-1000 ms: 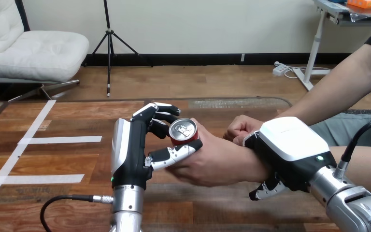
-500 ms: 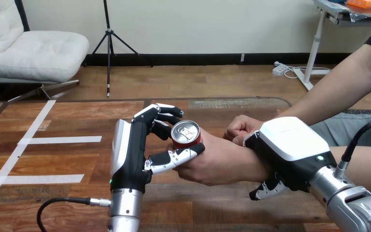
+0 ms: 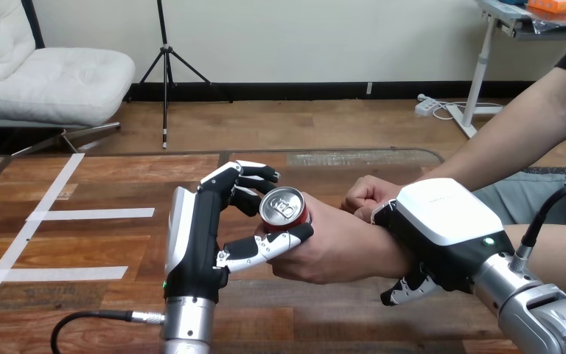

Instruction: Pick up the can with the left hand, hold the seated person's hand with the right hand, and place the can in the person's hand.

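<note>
A red can (image 3: 285, 209) with a silver top sits tilted in the person's hand (image 3: 339, 247) near the table's middle. My left hand (image 3: 195, 228) stands to the can's left. Its fingers (image 3: 247, 175) curl round the far side and its thumb (image 3: 269, 245) lies along the near side, against the can's base and the person's fingers. My right hand (image 3: 442, 221) lies over the person's wrist, and its fingers (image 3: 404, 289) curl beneath it.
The person's other hand (image 3: 365, 195) rests as a fist on the table just behind the held wrist. White tape strips (image 3: 92, 213) cross the wooden table (image 3: 118, 243) at the left. The table's far edge (image 3: 191, 153) runs behind my left hand.
My left hand has drawn back slightly toward me and the can has tipped a little toward the person's palm. My right hand has stayed on the wrist.
</note>
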{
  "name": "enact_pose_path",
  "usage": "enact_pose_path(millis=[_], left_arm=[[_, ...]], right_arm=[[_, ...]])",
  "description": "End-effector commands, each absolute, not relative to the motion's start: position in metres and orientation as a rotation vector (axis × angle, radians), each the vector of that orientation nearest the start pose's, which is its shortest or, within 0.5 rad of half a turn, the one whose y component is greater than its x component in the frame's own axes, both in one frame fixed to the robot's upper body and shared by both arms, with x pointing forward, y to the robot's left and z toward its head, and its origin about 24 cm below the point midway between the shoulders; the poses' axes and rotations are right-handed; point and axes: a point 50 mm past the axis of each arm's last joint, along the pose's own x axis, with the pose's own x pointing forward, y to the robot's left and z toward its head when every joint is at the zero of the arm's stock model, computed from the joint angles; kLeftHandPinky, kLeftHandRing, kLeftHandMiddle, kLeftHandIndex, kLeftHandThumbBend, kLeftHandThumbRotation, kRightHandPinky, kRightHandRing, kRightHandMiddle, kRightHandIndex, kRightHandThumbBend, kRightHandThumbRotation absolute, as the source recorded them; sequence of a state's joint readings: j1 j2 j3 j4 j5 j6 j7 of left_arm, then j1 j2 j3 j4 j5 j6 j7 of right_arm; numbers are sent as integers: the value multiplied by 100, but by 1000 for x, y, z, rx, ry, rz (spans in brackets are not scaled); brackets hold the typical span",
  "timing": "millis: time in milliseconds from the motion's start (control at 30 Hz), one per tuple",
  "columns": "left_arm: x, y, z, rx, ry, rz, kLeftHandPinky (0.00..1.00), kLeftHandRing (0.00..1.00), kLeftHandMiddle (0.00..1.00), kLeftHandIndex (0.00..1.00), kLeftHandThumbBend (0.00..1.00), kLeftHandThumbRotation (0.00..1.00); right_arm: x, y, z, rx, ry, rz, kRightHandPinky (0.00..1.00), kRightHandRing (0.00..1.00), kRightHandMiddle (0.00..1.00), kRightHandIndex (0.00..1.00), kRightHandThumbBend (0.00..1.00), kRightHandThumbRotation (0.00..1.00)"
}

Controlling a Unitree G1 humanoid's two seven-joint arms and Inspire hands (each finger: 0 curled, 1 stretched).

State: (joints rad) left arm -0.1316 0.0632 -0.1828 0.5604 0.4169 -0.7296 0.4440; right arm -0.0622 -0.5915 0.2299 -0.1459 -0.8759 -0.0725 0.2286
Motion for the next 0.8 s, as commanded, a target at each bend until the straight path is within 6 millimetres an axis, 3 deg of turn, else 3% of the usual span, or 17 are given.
enact_pose_path(millis=[0, 767], left_arm=[[254, 100, 39, 290, -526, -52, 43, 43, 49, 55, 67, 0], [249, 100, 37, 277, -519, -76, 44, 43, 49, 57, 68, 0]], right_arm=[[261, -173, 92, -1462, -208, 409, 22, 27, 37, 47, 88, 0], [260, -174, 92, -1469, -206, 407, 22, 28, 38, 47, 88, 0]])
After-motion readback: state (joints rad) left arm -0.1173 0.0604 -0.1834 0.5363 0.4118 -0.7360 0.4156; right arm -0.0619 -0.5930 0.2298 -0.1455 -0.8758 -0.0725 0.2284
